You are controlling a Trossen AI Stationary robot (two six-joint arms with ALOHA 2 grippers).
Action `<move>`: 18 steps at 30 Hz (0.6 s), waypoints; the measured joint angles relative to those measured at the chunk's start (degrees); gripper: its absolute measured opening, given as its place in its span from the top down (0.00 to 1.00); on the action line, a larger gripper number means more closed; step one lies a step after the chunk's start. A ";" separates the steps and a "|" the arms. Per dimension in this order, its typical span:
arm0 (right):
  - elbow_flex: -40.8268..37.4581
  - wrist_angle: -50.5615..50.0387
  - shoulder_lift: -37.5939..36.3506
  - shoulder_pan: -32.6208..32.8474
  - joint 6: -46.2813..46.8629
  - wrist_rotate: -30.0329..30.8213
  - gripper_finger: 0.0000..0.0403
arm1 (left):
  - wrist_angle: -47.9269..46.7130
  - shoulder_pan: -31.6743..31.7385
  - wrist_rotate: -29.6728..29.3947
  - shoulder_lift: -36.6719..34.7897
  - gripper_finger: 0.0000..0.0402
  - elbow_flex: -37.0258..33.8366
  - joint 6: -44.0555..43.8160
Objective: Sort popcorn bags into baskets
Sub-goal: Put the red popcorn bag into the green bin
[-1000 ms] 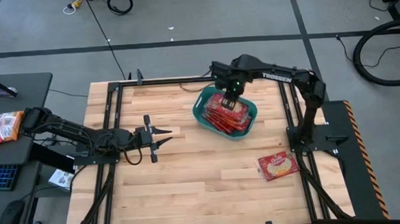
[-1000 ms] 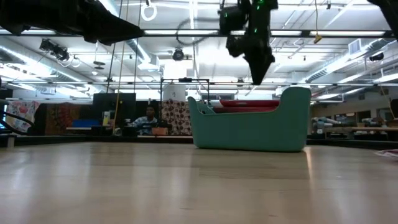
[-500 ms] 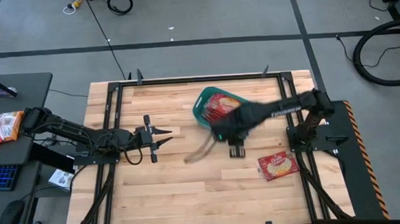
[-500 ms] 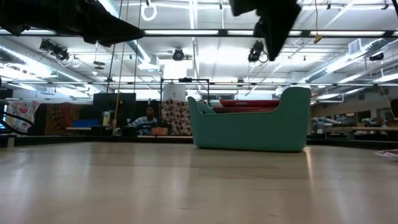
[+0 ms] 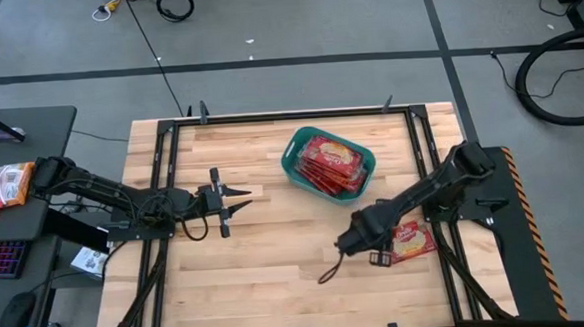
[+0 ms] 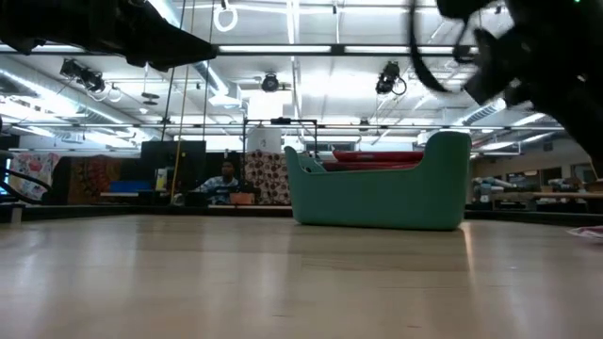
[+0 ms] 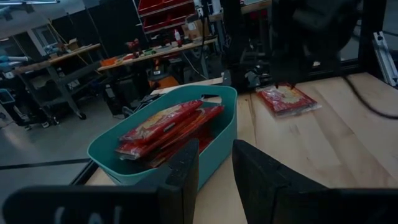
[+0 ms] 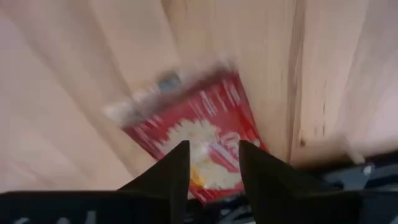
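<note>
Popcorn bag (image 5: 412, 241) lying just ahead of the right gripper (image 5: 377, 258), whose fingers are hanging open and empty, lining up for a descent and pinch.

Grey concrete floor (image 5: 295, 23) surrounds the wooden tabletop (image 5: 277, 254); a dark desk (image 5: 13, 198) stands at 9 o'clock. Ceiling strip lights (image 6: 283, 49) glow over workshop benches (image 7: 68, 56).

On my wooden bench (image 6: 236, 282), a teal basket (image 6: 382, 193) stands right of centre, red popcorn bags (image 6: 377, 157) showing above its rim. My arm (image 6: 528, 56) blurs at two o'clock.
</note>
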 joint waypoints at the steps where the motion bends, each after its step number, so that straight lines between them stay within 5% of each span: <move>1: -1.57 0.37 0.00 0.43 0.14 -0.53 0.62 | -0.02 0.01 0.00 0.00 0.74 0.00 0.02; 9: -8.63 11.75 0.04 4.36 4.61 -6.60 0.48 | -0.44 0.01 0.00 0.00 0.74 0.00 0.01; 18: -8.71 16.01 0.04 15.55 12.93 -1.84 0.46 | -0.87 0.00 0.00 0.00 0.74 0.00 -0.33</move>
